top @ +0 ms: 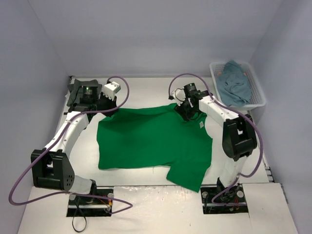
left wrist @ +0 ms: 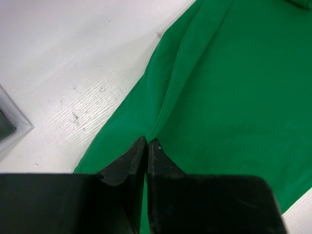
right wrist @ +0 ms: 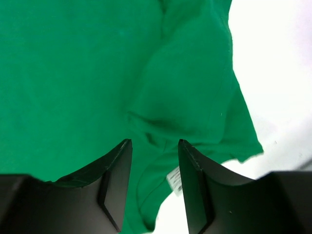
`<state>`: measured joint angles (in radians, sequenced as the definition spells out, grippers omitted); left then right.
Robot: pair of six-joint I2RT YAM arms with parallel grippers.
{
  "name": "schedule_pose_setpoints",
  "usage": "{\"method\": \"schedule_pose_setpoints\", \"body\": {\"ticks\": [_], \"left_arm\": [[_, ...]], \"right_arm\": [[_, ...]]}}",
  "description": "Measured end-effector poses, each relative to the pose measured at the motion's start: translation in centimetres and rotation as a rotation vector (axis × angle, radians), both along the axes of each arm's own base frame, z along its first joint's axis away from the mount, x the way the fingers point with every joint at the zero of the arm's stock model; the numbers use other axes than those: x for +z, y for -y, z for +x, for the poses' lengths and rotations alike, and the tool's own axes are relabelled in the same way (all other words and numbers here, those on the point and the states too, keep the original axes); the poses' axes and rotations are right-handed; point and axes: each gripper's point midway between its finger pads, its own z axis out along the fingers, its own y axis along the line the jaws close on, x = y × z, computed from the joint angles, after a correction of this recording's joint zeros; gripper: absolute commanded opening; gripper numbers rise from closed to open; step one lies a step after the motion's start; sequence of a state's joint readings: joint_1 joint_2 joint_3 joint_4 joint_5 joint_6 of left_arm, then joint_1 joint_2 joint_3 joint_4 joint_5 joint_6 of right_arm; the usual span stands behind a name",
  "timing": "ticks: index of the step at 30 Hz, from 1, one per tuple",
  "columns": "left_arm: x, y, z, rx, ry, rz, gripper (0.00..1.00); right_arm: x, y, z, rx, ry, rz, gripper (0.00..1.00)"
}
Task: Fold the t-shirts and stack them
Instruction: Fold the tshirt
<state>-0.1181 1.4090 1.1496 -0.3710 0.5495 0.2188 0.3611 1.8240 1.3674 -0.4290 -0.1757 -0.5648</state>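
Note:
A bright green t-shirt (top: 151, 141) lies spread on the table, one sleeve reaching the near edge. My left gripper (top: 108, 108) is at its far left corner. In the left wrist view the left gripper (left wrist: 147, 141) is shut on a raised crease of the green shirt (left wrist: 234, 87). My right gripper (top: 187, 114) is at the shirt's far edge. In the right wrist view the right gripper (right wrist: 155, 142) is open, its jaws either side of rumpled green cloth (right wrist: 97, 73) with a white tag (right wrist: 174, 179). A teal-blue shirt (top: 234, 83) lies in the basket.
A white mesh basket (top: 256, 92) stands at the back right by the wall. A dark folded cloth (top: 75, 92) lies at the back left under my left arm. Walls close in the table on three sides.

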Motion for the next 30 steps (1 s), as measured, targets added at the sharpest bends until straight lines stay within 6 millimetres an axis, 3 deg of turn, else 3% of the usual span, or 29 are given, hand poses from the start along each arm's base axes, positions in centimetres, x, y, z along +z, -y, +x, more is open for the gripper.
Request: {"method": "schedule_pose_setpoints", "body": {"ticks": [6,11,18,26,28,29,30], "left_arm": [[0.0,0.0,0.0,0.0,-0.002,0.001,0.0],[-0.2,0.0,-0.1,0.0,-0.007,0.002,0.0],[-0.4,0.0,-0.1,0.001,-0.013,0.003,0.0],[-0.4,-0.1,-0.1,0.003,-0.015,0.005,0.0],[-0.5,-0.1,-0.1,0.003,-0.016,0.005,0.0],[-0.4,-0.1,-0.1,0.003,-0.015,0.005,0.0],[-0.5,-0.1,-0.1,0.003,-0.016,0.005,0.0]], "right_arm": [[-3.0,2.3,3.2,-0.052,-0.053,0.015,0.38],[-3.6,3.8,4.9,-0.077,-0.058,0.038,0.38],[-2.9,2.6,5.9,-0.027,-0.042,0.105,0.39],[-6.1,1.6,5.1,0.023,-0.122,0.139,0.39],[-5.9,1.6,5.4,0.026,-0.116,0.148,0.39],[-5.9,1.6,5.5,0.026,-0.115,0.15,0.38],[-6.0,1.5,5.8,0.025,-0.114,0.155,0.31]]}}
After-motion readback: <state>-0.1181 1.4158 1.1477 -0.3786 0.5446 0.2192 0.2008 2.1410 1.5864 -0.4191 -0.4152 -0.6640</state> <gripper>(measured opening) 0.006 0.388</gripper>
